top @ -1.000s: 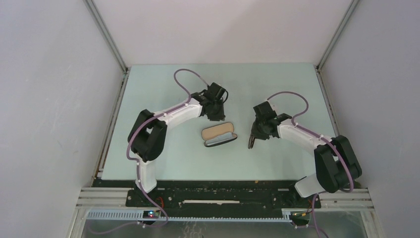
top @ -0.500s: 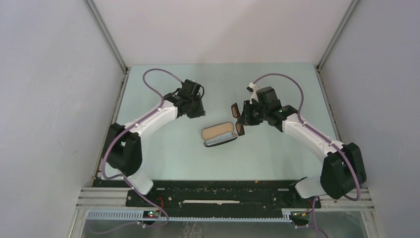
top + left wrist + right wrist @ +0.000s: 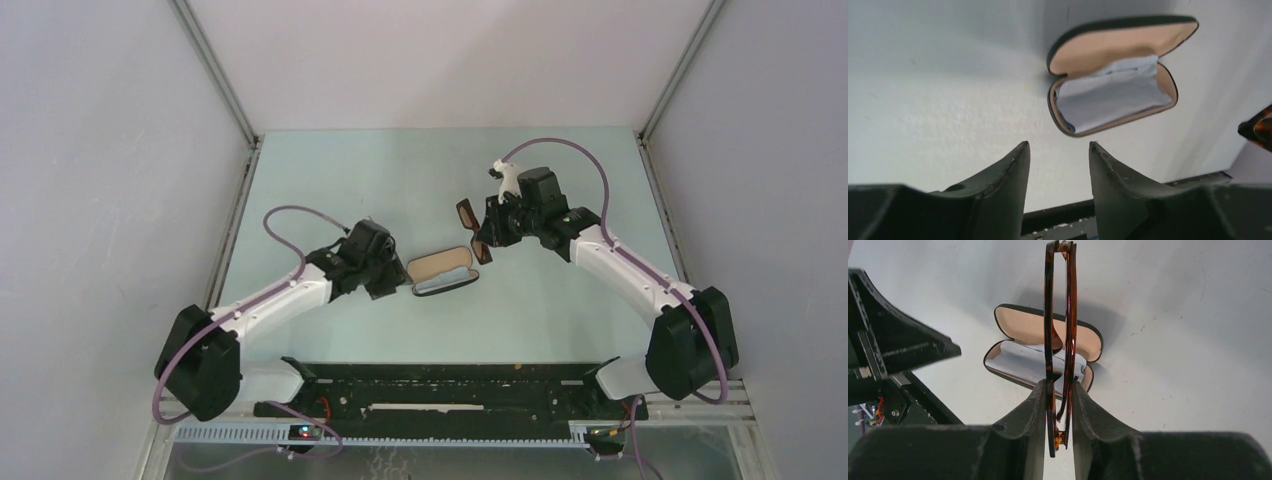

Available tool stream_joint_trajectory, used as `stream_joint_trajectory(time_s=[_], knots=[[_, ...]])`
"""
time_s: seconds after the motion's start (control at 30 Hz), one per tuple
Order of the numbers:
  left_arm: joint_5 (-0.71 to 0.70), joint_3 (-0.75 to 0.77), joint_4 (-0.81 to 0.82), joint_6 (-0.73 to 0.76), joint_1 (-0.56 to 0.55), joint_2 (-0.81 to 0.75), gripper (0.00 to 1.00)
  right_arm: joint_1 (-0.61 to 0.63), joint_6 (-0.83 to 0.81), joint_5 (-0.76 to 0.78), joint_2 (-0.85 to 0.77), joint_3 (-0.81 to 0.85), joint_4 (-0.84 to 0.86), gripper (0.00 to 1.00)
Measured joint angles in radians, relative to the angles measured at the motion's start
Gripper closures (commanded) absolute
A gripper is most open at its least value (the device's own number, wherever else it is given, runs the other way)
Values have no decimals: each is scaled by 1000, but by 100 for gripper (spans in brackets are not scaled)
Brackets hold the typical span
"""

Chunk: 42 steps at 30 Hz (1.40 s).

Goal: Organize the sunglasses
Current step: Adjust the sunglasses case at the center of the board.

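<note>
The brown sunglasses (image 3: 473, 230) hang folded in the air just right of and above the open case, with my right gripper (image 3: 495, 226) shut on them. In the right wrist view the folded frame (image 3: 1059, 315) stands edge-on, pinched between both fingers (image 3: 1034, 405). The black case with tan lining (image 3: 442, 271) lies open on the table, a pale cloth (image 3: 1110, 97) inside it. My left gripper (image 3: 385, 283) sits low at the case's left end; its jaws stand apart with nothing between them (image 3: 1059, 150).
The black base rail (image 3: 450, 392) runs along the near table edge. White walls and metal frame posts (image 3: 215, 75) close in the pale green table (image 3: 340, 170) at the left, right and back.
My left arm has moved from just behind the case to the case's left end and its jaws have widened. My right gripper has lifted the sunglasses from the table and carried them over beside the case.
</note>
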Motion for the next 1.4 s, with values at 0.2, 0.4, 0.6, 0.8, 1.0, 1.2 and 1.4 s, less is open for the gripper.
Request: stream_joint_trajectory(time_s=[0.2, 0.4, 0.6, 0.8, 1.0, 1.2, 1.4], knots=[[68, -193, 212, -236, -56, -62, 34, -10, 2, -7, 33, 0, 19, 72], [89, -237, 372, -363, -70, -21, 35, -20, 4, -26, 53, 0, 19, 71], [84, -245, 458, -425, -76, -2, 36, -23, 5, -37, 54, 0, 18, 71], [51, -339, 518, -521, -77, -19, 39, -23, 5, -47, 54, 0, 17, 71], [24, -391, 561, -595, -77, -27, 43, -23, 6, -51, 54, 0, 17, 71], [21, -391, 643, -630, -72, 3, 53, -13, 6, -51, 56, 0, 13, 72], [33, -391, 666, -646, -66, 62, 64, -1, 2, -51, 56, 0, 3, 71]])
